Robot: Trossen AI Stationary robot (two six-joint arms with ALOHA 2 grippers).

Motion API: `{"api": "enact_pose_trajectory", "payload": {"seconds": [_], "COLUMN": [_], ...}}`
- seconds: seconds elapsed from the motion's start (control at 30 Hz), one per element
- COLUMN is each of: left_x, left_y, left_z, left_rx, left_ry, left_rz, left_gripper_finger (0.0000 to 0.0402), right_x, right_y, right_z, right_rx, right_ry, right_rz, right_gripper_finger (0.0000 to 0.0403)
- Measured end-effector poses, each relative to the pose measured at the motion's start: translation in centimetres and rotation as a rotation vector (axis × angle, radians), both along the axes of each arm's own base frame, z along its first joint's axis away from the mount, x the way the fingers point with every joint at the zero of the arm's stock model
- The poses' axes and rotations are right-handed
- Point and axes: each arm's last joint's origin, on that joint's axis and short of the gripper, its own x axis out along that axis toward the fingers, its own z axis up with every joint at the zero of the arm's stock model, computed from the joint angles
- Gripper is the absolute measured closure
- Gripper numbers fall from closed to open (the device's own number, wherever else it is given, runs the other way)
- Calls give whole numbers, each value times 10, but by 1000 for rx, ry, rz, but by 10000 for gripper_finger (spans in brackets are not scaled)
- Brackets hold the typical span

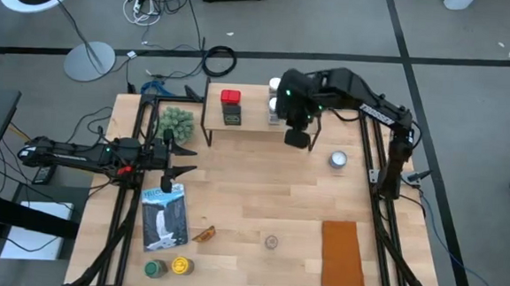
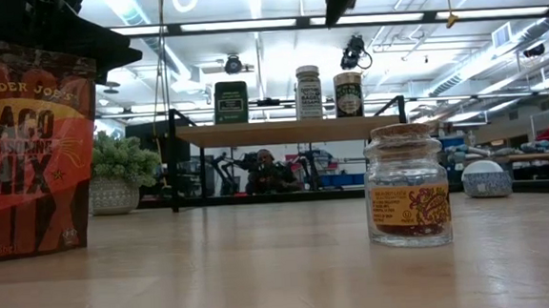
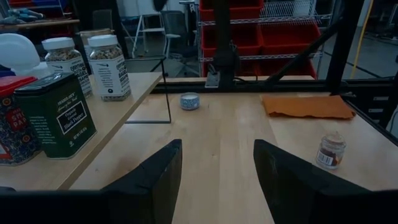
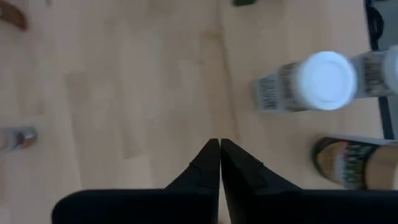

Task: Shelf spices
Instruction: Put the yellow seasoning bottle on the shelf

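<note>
From above, my right claw [image 1: 297, 137] hangs just off the shelf [image 1: 254, 125]'s front edge near its right end, and my left claw [image 1: 179, 168] waits by the table's left edge. Red tin [image 1: 230, 97] and green tin [image 1: 232, 115] sit near the shelf's left end. Down low, three spices line the shelf top, and a cork-topped jar [image 2: 408, 185] is still on the table. My right wrist cam shows fingers [image 4: 205, 163] pinched together, holding nothing, a white-lidded jar [image 4: 314, 81] close by. The left one's half open and empty.

Matt light-wood tabletop [image 1: 261, 188]; glossy clear glass jar, cork-stoppered [image 2: 407, 186]; rough orange cloth [image 1: 343, 255], lower right.
</note>
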Motion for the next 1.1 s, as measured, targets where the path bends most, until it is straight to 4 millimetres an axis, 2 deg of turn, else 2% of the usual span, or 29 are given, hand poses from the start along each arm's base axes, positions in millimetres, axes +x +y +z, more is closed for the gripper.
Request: {"api": "enact_pose_trajectory", "payload": {"seconds": [0.17, 0.3, 0.6, 0.9, 1.1], "left_x": [0, 0, 0, 0, 0], "left_y": [0, 0, 0, 0, 0], "left_z": [0, 0, 0, 8, 16], "left_rx": [0, 0, 0, -8, -100], "left_ry": [0, 0, 0, -86, -133], "left_rz": [0, 0, 0, 10, 17], "left_gripper_finger": [198, 198, 198, 198, 198], "right_x": [-8, -14, -36, -43, -52], "right_y": [31, 52, 94, 134, 154], "right_z": [-5, -25, -99, -178, -206], "right_rx": [-4, 11, 69, 188, 179], "right_ry": [-30, -110, -268, -422, -551], "right_rz": [26, 19, -96, -150, -216], "right_gripper_finger": [400, 399, 401, 401, 401]}}
